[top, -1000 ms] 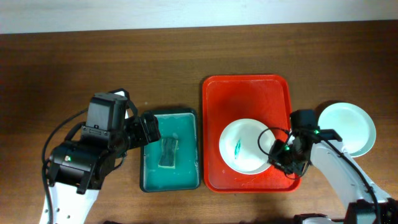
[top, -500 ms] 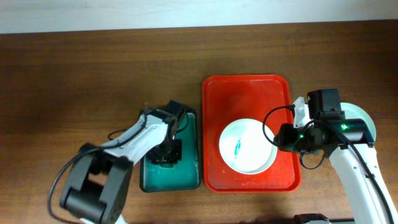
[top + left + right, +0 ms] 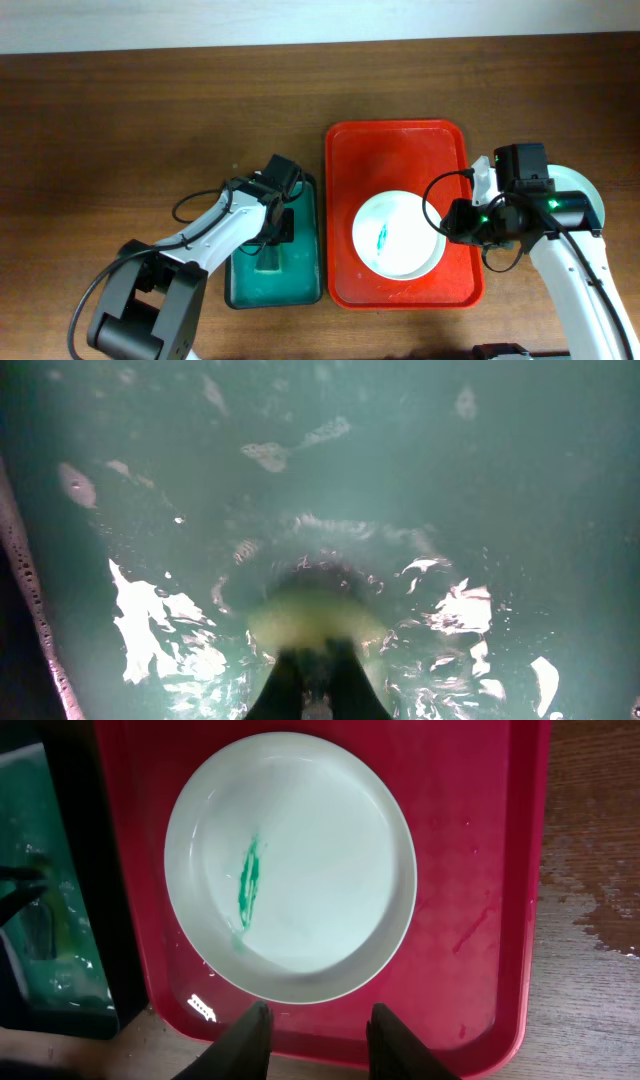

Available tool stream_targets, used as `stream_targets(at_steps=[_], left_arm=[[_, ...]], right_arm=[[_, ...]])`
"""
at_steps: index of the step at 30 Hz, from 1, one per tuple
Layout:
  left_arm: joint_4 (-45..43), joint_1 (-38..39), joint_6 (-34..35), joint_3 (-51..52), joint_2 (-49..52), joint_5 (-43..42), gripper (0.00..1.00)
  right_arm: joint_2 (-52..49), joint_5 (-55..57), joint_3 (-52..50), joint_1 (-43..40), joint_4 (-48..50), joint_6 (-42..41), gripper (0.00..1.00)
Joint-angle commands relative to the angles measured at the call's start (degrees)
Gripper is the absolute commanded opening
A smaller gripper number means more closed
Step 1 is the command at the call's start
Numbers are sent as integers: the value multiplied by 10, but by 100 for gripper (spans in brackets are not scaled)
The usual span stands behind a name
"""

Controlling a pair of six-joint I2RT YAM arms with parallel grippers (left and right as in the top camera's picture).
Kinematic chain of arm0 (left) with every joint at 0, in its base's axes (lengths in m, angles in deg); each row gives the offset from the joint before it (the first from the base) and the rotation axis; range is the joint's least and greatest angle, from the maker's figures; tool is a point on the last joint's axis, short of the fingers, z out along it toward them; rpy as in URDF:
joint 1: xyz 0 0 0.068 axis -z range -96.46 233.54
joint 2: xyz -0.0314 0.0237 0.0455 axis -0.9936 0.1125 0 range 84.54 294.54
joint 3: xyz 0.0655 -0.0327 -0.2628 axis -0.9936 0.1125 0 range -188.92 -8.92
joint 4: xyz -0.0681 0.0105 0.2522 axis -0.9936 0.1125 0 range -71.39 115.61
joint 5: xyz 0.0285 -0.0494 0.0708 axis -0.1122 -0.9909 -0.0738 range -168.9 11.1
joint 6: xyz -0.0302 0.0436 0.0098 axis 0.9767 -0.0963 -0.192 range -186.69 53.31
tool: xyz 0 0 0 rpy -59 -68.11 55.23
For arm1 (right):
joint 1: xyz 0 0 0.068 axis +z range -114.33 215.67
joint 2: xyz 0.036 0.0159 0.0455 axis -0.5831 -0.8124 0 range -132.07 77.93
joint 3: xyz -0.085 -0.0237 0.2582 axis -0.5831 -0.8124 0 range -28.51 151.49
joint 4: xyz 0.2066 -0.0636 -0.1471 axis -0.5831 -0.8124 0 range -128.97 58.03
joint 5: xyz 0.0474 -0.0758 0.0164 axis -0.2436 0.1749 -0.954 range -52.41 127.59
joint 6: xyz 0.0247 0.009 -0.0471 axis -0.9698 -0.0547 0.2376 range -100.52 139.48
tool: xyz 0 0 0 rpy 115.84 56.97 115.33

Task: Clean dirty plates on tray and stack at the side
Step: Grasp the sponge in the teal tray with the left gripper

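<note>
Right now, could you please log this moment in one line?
left claw: at sponge in tub | right claw: open, by stained plate | tray: one plate

A brown wooden table (image 3: pixel 150 110) fills most of the view, with a pale wall (image 3: pixel 300 20) along its far edge. A teal basin (image 3: pixel 300 282) sits on it, holding cloudy water (image 3: pixel 480 480) (glinting, with pale flecks). A dark wet patch (image 3: pixel 600 910) marks the wood.

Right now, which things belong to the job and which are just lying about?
Job: white round plate with green smear; red plastic tray; teal water basin; yellowish sponge; clean white plate beside tray.
Lying about: nothing.
</note>
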Motion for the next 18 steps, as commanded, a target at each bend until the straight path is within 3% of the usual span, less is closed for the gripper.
stream_targets(at_steps=[1,2,3,4,5,7,9,11,12,13,16,18], left_arm=[[45,-1,-28,-24,-6,3,8],[68,-1,-28,-47,-6,1,33],[127,-1,-28,-97,-7,-7,75],[156,-1,-28,-120,-7,-12,80],[208,-1,-28,-153,-8,-12,77],[231,0,-28,-133,-8,-14,48],[206,0,-21,-81,-8,-30,41],[148,0,-17,-20,-8,-48,36],[104,0,-17,16,-8,-64,9],[99,0,-17,19,-8,-63,0],[132,-1,-28,-30,-8,-63,0],[220,-1,-50,-143,-8,-47,0]], right_arm=[[0,-1,7,1,-3,4,34],[0,-1,7,1,-5,4,33],[0,-1,7,1,-6,4,33],[0,2,7,0,-6,5,33],[0,28,7,0,-5,4,33],[0,75,7,0,-6,4,37],[0,75,7,-18,-6,-40,38],[-6,48,7,-59,-6,-29,39],[-19,27,6,-64,-15,-7,39],[-27,27,3,-64,-21,-7,40],[-75,27,-16,-63,-7,-6,40],[-118,27,-19,-63,29,17,40]])
